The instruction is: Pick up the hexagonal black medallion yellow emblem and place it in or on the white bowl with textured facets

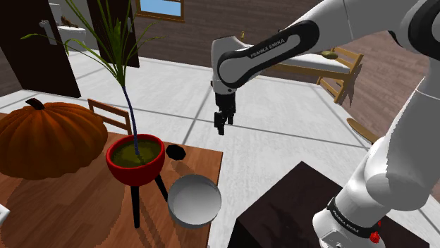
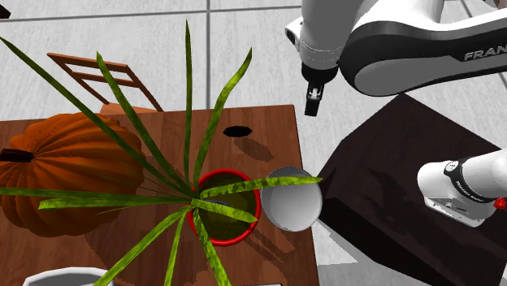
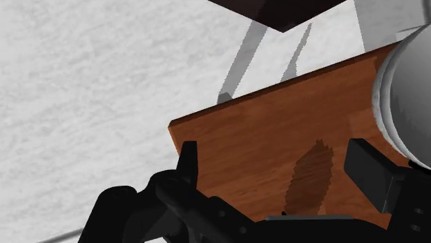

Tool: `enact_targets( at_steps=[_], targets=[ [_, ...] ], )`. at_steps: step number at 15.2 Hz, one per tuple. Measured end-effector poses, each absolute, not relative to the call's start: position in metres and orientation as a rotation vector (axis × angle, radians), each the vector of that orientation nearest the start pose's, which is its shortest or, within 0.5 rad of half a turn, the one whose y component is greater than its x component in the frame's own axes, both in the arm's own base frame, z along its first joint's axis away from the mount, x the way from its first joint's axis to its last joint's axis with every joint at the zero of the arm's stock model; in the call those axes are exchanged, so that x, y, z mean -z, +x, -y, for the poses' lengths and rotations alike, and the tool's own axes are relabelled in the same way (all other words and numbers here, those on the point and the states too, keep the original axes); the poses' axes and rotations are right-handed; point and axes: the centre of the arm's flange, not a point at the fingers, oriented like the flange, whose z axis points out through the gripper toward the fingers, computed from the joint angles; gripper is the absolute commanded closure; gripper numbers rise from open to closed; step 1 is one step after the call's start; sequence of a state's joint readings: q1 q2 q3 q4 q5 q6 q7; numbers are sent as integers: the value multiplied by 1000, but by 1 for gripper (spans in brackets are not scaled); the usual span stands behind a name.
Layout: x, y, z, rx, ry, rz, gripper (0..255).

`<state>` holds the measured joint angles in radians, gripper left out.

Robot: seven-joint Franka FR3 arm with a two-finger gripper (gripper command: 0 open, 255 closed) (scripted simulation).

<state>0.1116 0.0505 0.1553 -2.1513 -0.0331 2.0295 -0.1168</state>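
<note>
The medallion (image 1: 175, 151) is a small, flat black piece lying near the far corner of the wooden table (image 1: 84, 211); from the second exterior view the medallion (image 2: 236, 131) looks like a dark oval. The white bowl (image 1: 194, 201) stands at the table's edge nearest the stand, and I see the bowl (image 2: 291, 199) and the bowl (image 3: 407, 103) in the other two views as well. My gripper (image 1: 221, 121) hangs open and empty, high above the floor just beyond the table's corner. The gripper (image 2: 312, 99) is to the right of the medallion. In the wrist view the gripper (image 3: 276, 166) frames the table corner (image 3: 262, 131).
A red pot (image 1: 135, 158) on black legs holds a tall plant with long leaves (image 2: 203, 122), beside medallion and bowl. A big orange pumpkin (image 1: 46, 137) fills the table's left. A wooden chair (image 2: 97, 77) stands behind the table. The dark stand (image 2: 390, 195) is beside the bowl.
</note>
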Motion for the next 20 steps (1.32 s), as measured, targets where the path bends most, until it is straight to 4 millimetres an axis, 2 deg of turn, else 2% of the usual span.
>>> enact_targets(
  at_steps=[10,16,20],
  targets=[
    [-289,586,-209,-255,-3042,922,0],
    [-244,624,-261,-244,-2994,1095,0],
    [-223,632,-273,-242,-2983,1132,0]
  ],
)
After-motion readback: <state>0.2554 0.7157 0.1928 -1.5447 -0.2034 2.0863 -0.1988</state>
